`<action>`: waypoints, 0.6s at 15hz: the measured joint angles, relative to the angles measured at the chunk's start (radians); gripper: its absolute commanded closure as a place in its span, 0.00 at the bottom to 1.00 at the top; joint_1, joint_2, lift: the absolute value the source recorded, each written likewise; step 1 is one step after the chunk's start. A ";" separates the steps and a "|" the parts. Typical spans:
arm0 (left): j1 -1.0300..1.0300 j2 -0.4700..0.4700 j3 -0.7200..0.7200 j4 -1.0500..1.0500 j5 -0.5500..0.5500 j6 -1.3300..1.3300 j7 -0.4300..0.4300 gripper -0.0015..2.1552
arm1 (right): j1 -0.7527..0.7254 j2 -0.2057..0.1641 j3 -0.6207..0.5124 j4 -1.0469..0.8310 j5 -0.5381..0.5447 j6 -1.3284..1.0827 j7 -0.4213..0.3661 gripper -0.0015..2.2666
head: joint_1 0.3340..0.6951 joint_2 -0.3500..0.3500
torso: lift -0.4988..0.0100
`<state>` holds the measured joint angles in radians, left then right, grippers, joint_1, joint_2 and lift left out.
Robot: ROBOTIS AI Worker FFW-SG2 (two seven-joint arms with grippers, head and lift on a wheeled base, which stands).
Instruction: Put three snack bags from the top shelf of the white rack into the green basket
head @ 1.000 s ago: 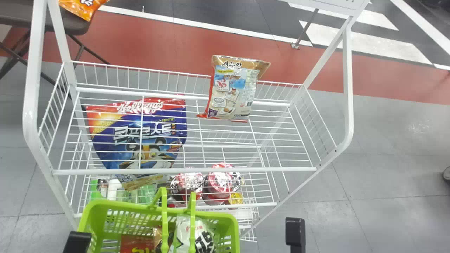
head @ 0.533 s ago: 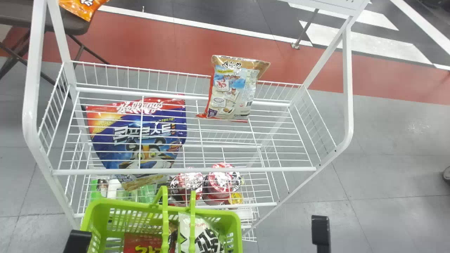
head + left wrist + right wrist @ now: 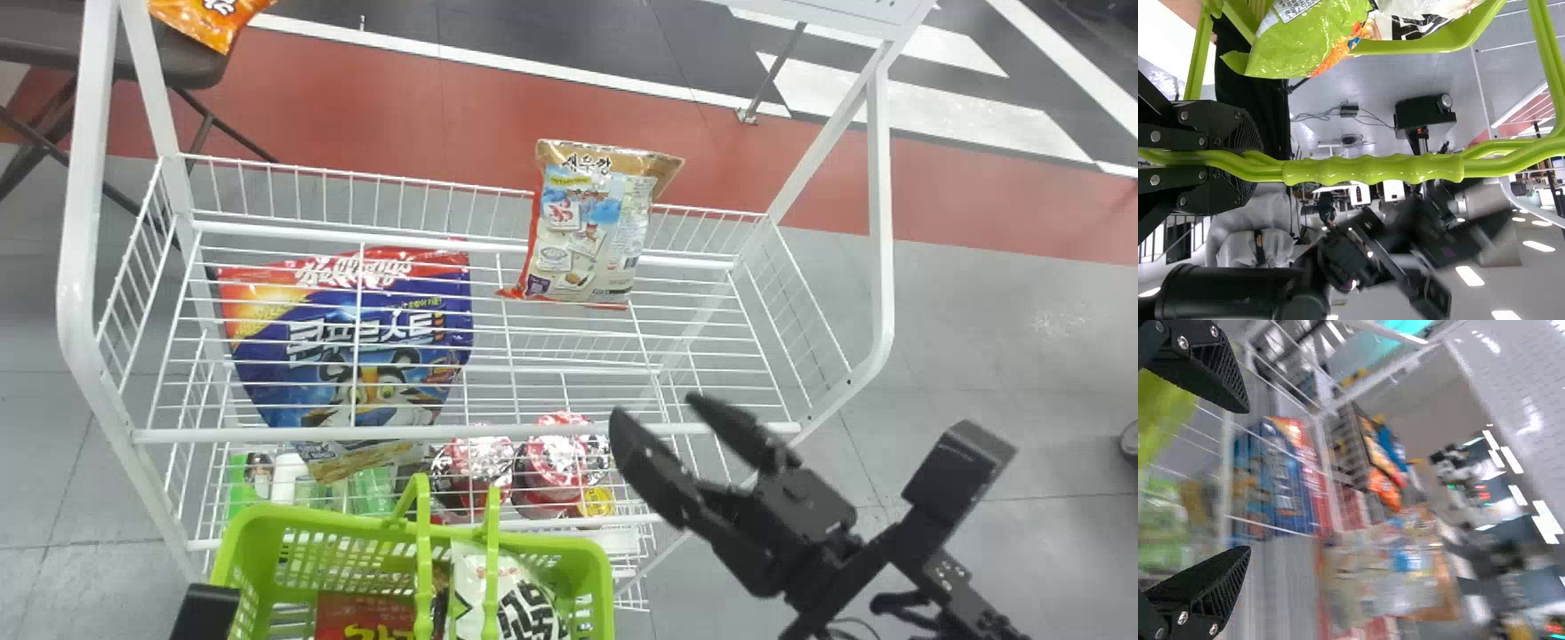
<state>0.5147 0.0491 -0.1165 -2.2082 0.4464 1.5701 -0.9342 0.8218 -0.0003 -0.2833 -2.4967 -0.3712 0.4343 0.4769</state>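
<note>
Okay, right hand (image 3: 656,411) wide open, empty, near the rack's front bar (image 3: 533,432); left hand (image 3: 204,613) closed on the basket handle (image 3: 1371,169). Snack bag (image 3: 587,231) on top shelf, other bags (image 3: 511,597) inside green basket (image 3: 553,545).

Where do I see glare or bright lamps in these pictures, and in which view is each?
Head view: glare on the shiny cup lids, a pale shine on the grey floor; left wrist view: glowing ceiling lamps; right wrist view: bright white light strips.
</note>
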 measured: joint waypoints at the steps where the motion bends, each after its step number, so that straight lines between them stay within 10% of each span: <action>1: 0.001 0.000 0.000 0.002 0.000 0.000 0.000 1.00 | 0.012 0.000 0.059 -0.020 0.074 -0.069 -0.079 0.03 | 1.00 0.00 | 0.98; 4: 0.003 -0.001 -0.002 0.012 -0.003 0.000 -0.001 1.00 | 0.032 0.000 0.226 -0.051 0.275 -0.106 -0.256 0.03 | 1.00 0.00 | 0.98; 9: 0.005 0.001 -0.008 0.009 -0.002 0.000 -0.003 1.00 | 0.037 0.000 0.267 -0.044 0.312 -0.116 -0.279 0.03 | 1.00 0.00 | 0.98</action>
<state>0.5200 0.0505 -0.1250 -2.1992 0.4443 1.5701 -0.9373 0.8586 0.0000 -0.0159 -2.5410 -0.0590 0.3178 0.1981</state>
